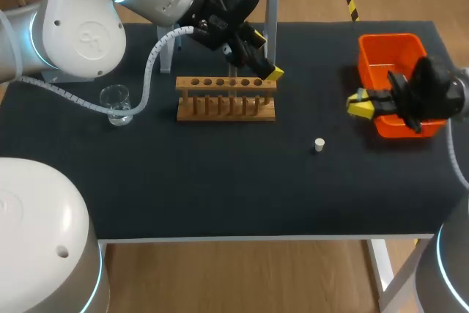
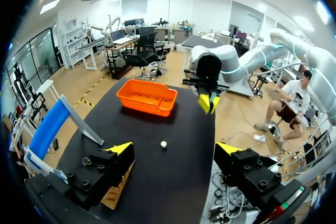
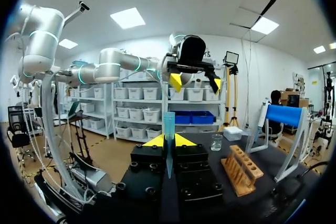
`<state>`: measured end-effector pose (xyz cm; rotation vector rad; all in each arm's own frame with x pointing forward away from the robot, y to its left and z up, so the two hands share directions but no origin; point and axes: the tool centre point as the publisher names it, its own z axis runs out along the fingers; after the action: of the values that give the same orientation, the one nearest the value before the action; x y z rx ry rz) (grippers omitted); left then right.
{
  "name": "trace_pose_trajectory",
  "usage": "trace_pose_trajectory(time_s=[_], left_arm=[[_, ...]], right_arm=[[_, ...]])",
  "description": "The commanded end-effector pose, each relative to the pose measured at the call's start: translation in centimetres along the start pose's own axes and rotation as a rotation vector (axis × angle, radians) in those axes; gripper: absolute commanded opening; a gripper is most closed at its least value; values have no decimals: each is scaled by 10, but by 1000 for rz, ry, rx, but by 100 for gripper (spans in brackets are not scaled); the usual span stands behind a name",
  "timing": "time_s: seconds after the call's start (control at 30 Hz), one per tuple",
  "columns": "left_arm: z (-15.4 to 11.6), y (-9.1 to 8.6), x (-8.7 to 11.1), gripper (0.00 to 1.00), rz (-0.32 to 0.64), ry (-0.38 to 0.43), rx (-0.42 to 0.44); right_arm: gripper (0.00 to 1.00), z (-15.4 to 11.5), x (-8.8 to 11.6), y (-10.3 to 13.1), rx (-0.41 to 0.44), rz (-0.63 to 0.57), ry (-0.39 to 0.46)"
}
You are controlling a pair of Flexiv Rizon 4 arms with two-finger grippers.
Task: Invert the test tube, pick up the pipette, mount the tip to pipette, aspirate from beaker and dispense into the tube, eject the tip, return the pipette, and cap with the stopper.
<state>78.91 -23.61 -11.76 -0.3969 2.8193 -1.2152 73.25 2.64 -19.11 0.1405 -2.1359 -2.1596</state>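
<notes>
Black table [image 1: 220, 181] carries a wooden rack [image 1: 226, 100]; from it we see the beaker [image 1: 116, 102] at nine o'clock, the stopper [image 1: 319, 144] at four, and the orange bin [image 1: 392, 53] at three. Our left gripper [image 2: 175, 149] hangs over the rack with its fingers spread wide. Our right gripper [image 1: 359, 103], by the bin, clamps a blue tube [image 3: 168, 127].

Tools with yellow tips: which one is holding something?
The right tool, by the orange bin: a slim bluish tube sits between its fingers. The left tool is open and empty.

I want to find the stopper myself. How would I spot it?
Look at the black table. Between the wooden rack and the orange bin, a tiny white stopper stands alone. Its neighbours are far bigger, brown and orange.
</notes>
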Motion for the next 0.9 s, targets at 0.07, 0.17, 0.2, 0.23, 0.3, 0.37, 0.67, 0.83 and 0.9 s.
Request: trace_pose_trajectory(time_s=[0.07,0.17,0.2,0.23,0.3,0.37,0.67,0.83,0.9], left_arm=[[-1,0,0,100,-1,1,-5],[-1,0,0,100,-1,1,-5],[-1,0,0,100,-1,1,-5],[-1,0,0,100,-1,1,-5],[-1,0,0,100,-1,1,-5],[-1,0,0,100,-1,1,-5],[-1,0,0,100,-1,1,-5],[-1,0,0,100,-1,1,-5],[-1,0,0,100,-1,1,-5]], right_arm=[[0,-17,14,-10,3,-9,12],[0,-22,16,-12,-7,-12,21],[0,-23,17,-13,-14,-7,27],[0,-24,17,-15,-14,-6,28],[0,-27,17,-17,-14,-6,28],[0,-30,17,-20,-8,-9,25],[0,-41,15,-34,-20,38,13],[0,-42,15,-37,-17,41,8],[0,-43,15,-37,-8,37,-5]])
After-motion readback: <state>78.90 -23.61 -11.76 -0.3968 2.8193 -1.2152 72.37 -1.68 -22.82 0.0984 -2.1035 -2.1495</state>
